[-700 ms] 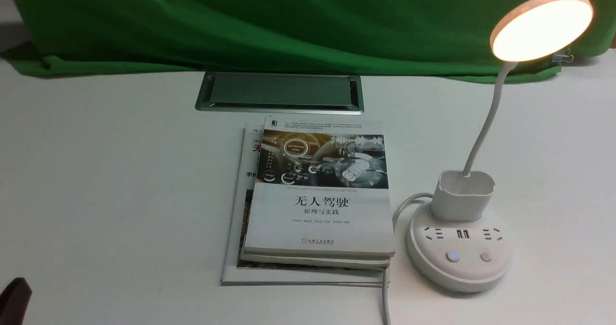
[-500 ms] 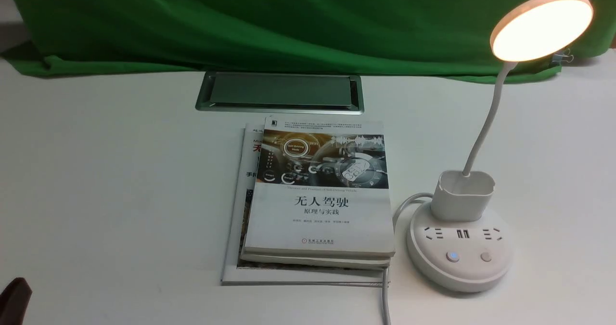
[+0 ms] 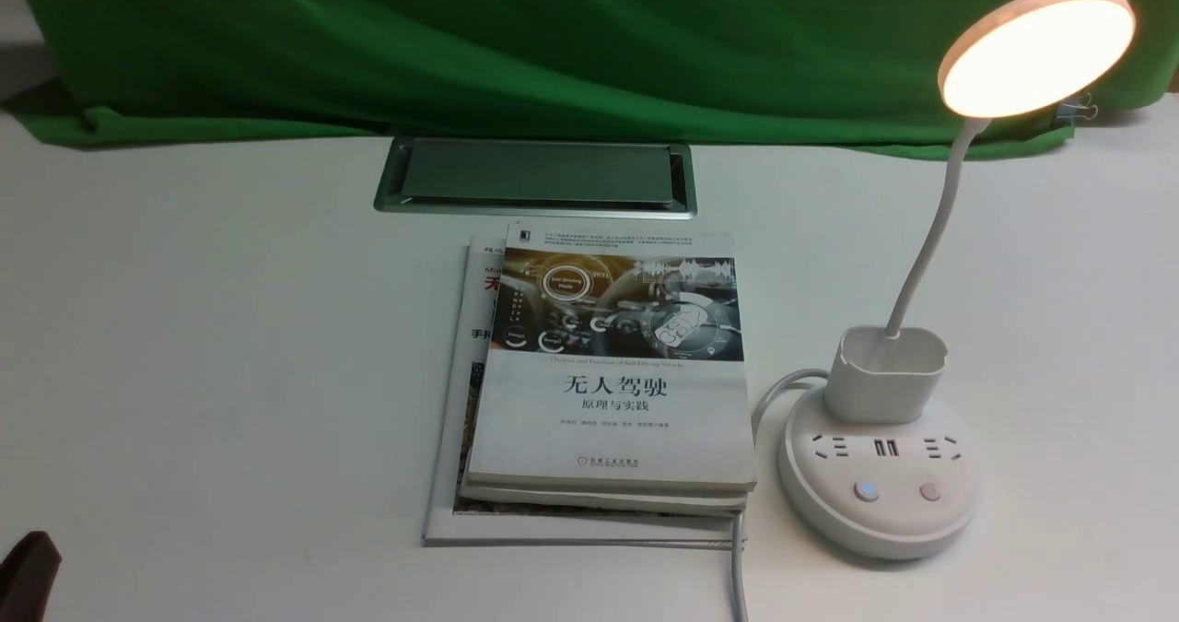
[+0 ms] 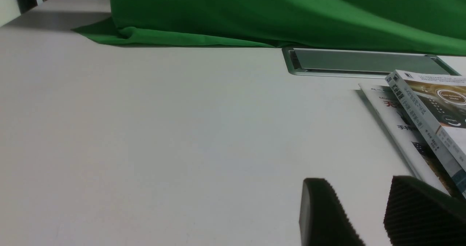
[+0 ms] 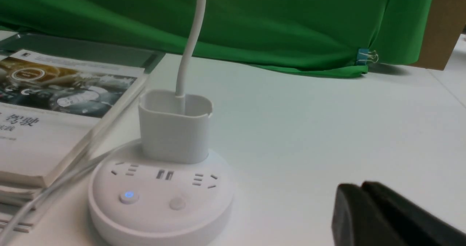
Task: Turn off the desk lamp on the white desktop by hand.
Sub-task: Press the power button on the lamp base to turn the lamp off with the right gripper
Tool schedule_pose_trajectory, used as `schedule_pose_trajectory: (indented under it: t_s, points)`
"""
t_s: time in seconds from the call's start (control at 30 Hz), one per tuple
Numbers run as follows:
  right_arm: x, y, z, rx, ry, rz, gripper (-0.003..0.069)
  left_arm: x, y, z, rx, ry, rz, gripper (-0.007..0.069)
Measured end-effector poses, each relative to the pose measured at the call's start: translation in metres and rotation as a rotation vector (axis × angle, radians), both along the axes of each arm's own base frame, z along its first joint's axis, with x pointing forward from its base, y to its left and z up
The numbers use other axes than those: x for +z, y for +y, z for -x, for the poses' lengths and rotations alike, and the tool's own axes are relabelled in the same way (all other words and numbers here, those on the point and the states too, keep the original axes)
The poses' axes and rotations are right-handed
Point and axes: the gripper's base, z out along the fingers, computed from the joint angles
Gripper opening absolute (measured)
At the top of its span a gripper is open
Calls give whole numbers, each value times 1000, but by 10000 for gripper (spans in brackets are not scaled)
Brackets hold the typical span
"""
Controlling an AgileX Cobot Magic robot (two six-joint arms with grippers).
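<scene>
Smooth, faintly glossy white plastic all over the round-based, disc-headed desk lamp; matt and even on the large white desktop, with brushed silver metal framing its rectangular grey cable hatch. Soft, creased matt weave in the green cloth backdrop. Glossy printed paper on the covers of the stacked books, and finely ribbed, dull black facing on the pads of the left gripper.

Front camera is looking down from the near edge, covering the white desktop to the green cloth at the far edge. Left wrist camera is sitting low by the near-left corner, facing the far edge. Right wrist camera is sitting low, close to the desk lamp. All three are sharing the books and cable hatch.
</scene>
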Motion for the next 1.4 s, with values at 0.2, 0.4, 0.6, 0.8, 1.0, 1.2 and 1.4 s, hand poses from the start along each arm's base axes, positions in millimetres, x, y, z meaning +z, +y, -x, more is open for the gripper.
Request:
schedule_pose_trajectory:
  t_s: [0.2, 0.4, 0.6, 0.8, 1.0, 1.2, 1.4]
  points:
    - [2, 0, 0, -3, -21, 0, 29, 0, 0, 0, 0, 0, 0, 242]
    - [16, -2, -2, -39, -155, -203, 29, 0, 0, 0, 0, 0, 0, 242]
    - [23, -3, -1, -54, -209, -391, 29, 0, 0, 0, 0, 0, 0, 242]
    - [27, -4, -1, -55, -255, -417, 29, 0, 0, 0, 0, 0, 0, 242]
    - [32, -5, -1, -53, -292, -553, 29, 0, 0, 0, 0, 0, 0, 242]
    - [95, 8, -7, 41, 0, -412, 31, 0, 0, 0, 0, 0, 0, 242]
    - [142, 24, -45, 127, 519, -130, 32, 0, 0, 0, 0, 0, 0, 242]
